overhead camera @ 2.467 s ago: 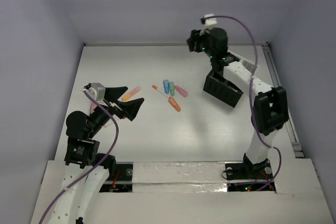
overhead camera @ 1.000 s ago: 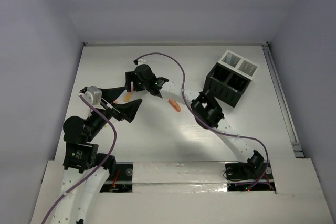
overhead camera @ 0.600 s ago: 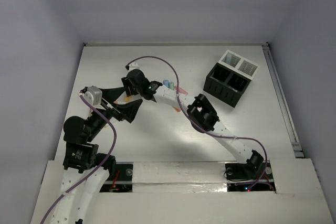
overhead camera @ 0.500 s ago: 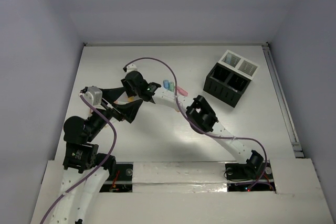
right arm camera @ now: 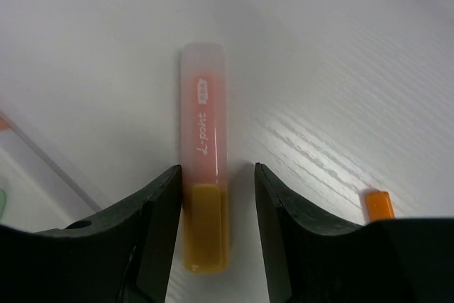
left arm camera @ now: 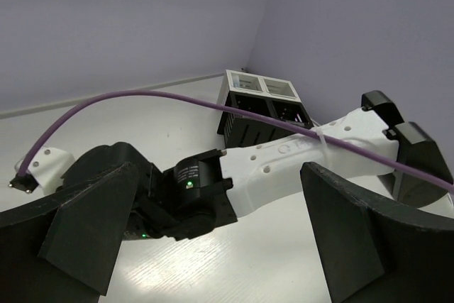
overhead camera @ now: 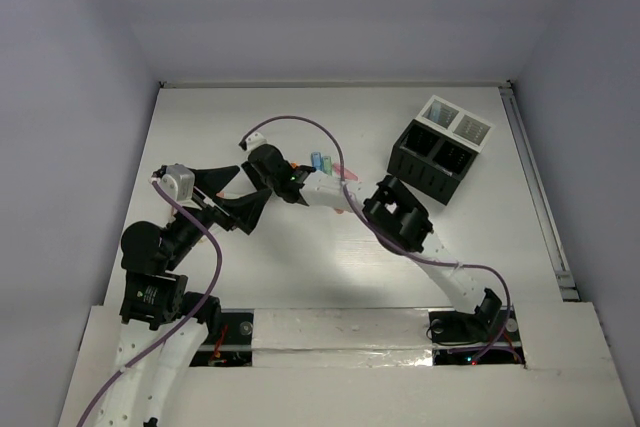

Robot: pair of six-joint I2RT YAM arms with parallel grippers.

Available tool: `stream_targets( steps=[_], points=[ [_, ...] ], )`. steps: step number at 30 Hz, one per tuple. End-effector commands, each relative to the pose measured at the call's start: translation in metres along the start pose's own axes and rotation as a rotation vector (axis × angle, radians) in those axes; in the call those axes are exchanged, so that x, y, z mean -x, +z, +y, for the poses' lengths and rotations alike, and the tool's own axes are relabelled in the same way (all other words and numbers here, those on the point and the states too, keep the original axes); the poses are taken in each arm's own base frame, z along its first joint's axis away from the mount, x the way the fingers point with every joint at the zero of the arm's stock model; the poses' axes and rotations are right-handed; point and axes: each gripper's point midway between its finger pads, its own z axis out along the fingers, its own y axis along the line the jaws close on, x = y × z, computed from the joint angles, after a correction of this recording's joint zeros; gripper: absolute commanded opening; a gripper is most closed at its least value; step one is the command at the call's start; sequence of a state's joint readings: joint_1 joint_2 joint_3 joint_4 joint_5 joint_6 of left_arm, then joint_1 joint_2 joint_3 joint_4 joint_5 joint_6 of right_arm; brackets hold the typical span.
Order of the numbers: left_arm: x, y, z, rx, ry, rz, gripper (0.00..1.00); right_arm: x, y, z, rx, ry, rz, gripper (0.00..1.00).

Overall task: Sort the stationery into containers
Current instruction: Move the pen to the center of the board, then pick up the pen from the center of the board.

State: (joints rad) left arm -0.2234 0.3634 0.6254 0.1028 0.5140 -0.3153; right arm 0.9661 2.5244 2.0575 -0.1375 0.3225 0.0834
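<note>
Stationery lies loose at mid-table, just beyond the left gripper [left arm camera: 216, 169], which hangs with its jaws spread wide and holds nothing. Next out, the right gripper [right arm camera: 216, 175] straddles a highlighter [right arm camera: 203, 140] lying flat on the table [right arm camera: 340, 47]. Its jaws are parted, one on either side of the pink barrel next to the orange cap, and not yet clamped. Expect a light, rigid plastic body with a smooth surface that can roll or slip; grip across the barrel near mid-length. An orange piece [right arm camera: 378, 204] is cut off by the right finger. Farther on, blue and green cylinders [overhead camera: 320, 160] show beside the forearm; anything under it is hidden. Farthest right stand the containers [overhead camera: 430, 162]; their contents cannot be made out.
</note>
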Motion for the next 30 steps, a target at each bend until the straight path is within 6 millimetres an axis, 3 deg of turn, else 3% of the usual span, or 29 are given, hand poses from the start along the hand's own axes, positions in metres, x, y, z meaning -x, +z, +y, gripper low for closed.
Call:
stream_targets(
  steps=[1,4,8,10,13,14,16,22,26,29,30],
  points=[
    [0.025,0.000,-0.012,-0.032,0.038,-0.060,0.99,-0.027,-0.010,-0.013,0.021,-0.076,0.077,0.50],
    [0.024,0.000,-0.011,-0.030,0.037,-0.058,0.99,-0.029,-0.016,-0.022,0.038,-0.073,0.086,0.47],
    [0.024,0.000,-0.011,-0.032,0.039,-0.059,0.99,-0.028,-0.012,-0.032,0.064,-0.052,0.091,0.58],
    [0.024,0.001,-0.011,-0.030,0.037,-0.058,0.99,-0.025,-0.009,-0.025,0.098,-0.051,0.093,0.67],
    [0.023,0.001,-0.011,-0.032,0.036,-0.056,0.99,-0.029,-0.002,-0.012,0.161,-0.052,0.120,0.68],
    [0.023,0.001,-0.010,-0.030,0.035,-0.055,0.99,-0.016,-0.001,-0.008,0.176,-0.047,0.097,0.68],
    [0.023,0.001,-0.010,-0.030,0.035,-0.055,0.99,-0.017,0.002,0.000,0.218,-0.047,0.113,0.67],
    [0.023,0.001,-0.010,-0.030,0.038,-0.055,0.99,-0.018,0.018,0.018,0.280,-0.014,0.128,0.57],
    [0.023,0.001,-0.010,-0.030,0.038,-0.054,0.99,-0.015,0.028,0.013,0.233,-0.006,0.115,0.36],
    [0.023,0.001,-0.008,-0.022,0.041,-0.057,0.99,0.006,0.027,0.001,0.166,0.013,0.046,0.25],
    [0.023,0.001,-0.009,-0.023,0.039,-0.057,0.99,0.024,0.027,-0.008,0.148,0.040,-0.007,0.22]
  ],
)
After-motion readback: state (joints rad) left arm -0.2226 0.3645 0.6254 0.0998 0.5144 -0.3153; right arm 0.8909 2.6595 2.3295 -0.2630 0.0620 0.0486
